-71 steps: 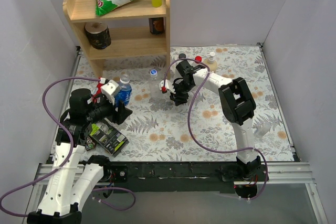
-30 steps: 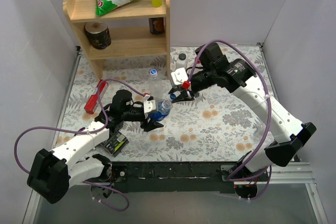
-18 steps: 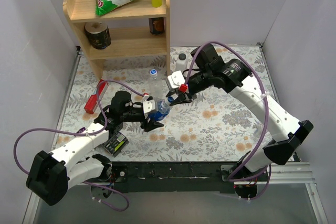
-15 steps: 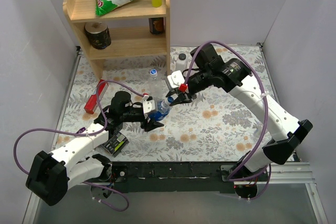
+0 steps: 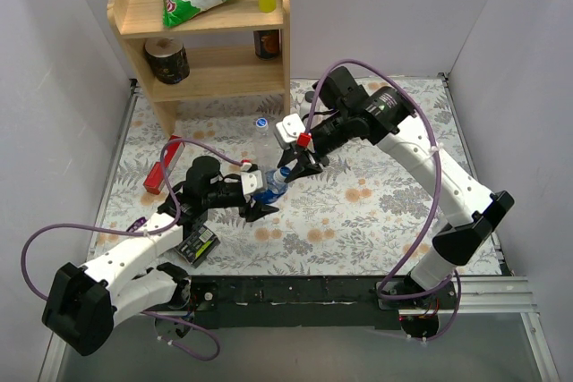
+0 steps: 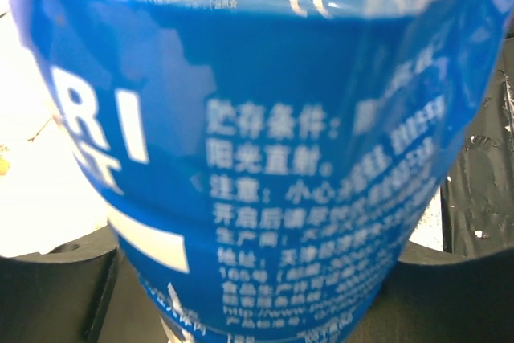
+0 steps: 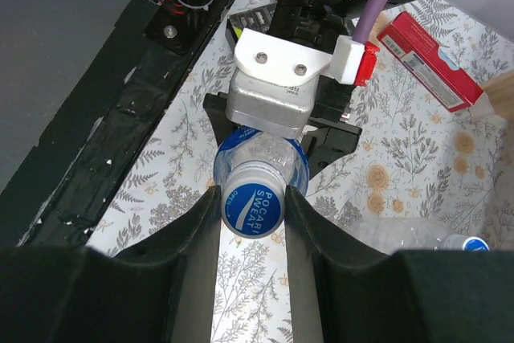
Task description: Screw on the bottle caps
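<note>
My left gripper (image 5: 258, 196) is shut on a clear bottle with a blue label (image 5: 269, 187), held tilted above the table; the label (image 6: 265, 158) fills the left wrist view. A blue-white cap reading "POCARI SWEAT" (image 7: 253, 206) sits on the bottle's neck. My right gripper (image 5: 289, 170) is shut on this cap, with both fingers (image 7: 193, 251) pressed against its sides. A second clear bottle (image 5: 261, 136) with a blue cap (image 5: 261, 123) stands near the shelf; the cap also shows in the right wrist view (image 7: 475, 242). The red cap is hidden.
A wooden shelf (image 5: 206, 24) with snacks and jars stands at the back left. A red box (image 5: 159, 167) and a black packet (image 5: 195, 243) lie at the left. A black-capped bottle (image 5: 310, 96) peeks out behind the right arm.
My right arm has risen and its wrist has turned and the gripper is now on the cap. My left gripper holds the bottle lower and further right.
</note>
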### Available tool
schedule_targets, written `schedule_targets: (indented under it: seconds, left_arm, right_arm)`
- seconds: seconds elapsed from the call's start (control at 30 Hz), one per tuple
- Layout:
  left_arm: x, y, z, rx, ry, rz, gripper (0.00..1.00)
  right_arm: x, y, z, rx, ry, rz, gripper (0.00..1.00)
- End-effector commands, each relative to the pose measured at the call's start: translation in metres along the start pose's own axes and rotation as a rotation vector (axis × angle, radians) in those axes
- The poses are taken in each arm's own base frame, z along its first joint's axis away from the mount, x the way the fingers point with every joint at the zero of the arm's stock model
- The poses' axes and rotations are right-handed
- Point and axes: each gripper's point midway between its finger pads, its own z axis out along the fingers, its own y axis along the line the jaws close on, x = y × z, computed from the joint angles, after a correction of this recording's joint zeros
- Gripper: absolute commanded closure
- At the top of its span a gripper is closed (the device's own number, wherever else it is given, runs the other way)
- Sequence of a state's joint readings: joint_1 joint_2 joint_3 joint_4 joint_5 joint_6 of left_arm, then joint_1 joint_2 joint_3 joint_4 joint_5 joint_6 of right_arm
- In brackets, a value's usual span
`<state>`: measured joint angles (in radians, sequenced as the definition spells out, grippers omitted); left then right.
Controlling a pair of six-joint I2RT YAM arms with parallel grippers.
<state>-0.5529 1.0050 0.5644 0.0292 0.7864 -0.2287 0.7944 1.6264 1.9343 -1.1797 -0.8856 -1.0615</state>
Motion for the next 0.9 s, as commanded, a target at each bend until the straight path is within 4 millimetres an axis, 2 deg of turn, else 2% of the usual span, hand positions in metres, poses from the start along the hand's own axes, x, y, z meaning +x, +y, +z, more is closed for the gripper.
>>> schedule_targets:
  seconds: [0.0,0.07,0.27,0.37,0.5,0.53,0.57,0.63,0.73,0.87]
  left_arm:
    - [-0.035,0.004,-0.006,-0.034,-0.105,0.109,1.00]
    - [-0.034,0.002,-0.009,-0.048,-0.119,0.109,1.00]
    - [-0.045,0.018,-0.006,-0.113,-0.142,0.101,1.00]
    - [-0.052,0.028,-0.006,-0.154,-0.153,0.091,1.00]
    - [-0.062,0.038,-0.004,-0.195,-0.155,0.079,1.00]
    - [-0.062,0.042,-0.003,-0.220,-0.145,0.083,1.00]
    - [-0.060,0.043,-0.002,-0.232,-0.138,0.079,1.00]
    - [-0.058,0.048,-0.002,-0.260,-0.129,0.062,1.00]
    - [-0.054,0.056,-0.001,-0.307,-0.111,0.034,1.00]
    - [-0.045,0.056,-0.002,-0.321,-0.091,0.017,1.00]
  right_arm:
    - [0.009,0.003,0.001,0.021,0.035,0.039,0.73]
    - [0.015,-0.001,0.002,0.053,0.045,0.066,0.73]
    - [0.022,-0.005,0.009,0.066,0.043,0.175,0.75]
    - [0.025,-0.015,0.013,0.108,0.054,0.255,0.76]
    - [0.044,-0.038,0.015,0.230,0.125,0.417,0.78]
    - [0.040,-0.038,0.013,0.241,0.130,0.482,0.79]
    - [0.054,-0.044,0.018,0.259,0.171,0.557,0.81]
    - [0.063,-0.048,0.018,0.309,0.202,0.679,0.81]
    - [0.068,-0.047,0.019,0.347,0.205,0.728,0.82]
    - [0.073,-0.042,0.027,0.323,0.197,0.815,0.83]
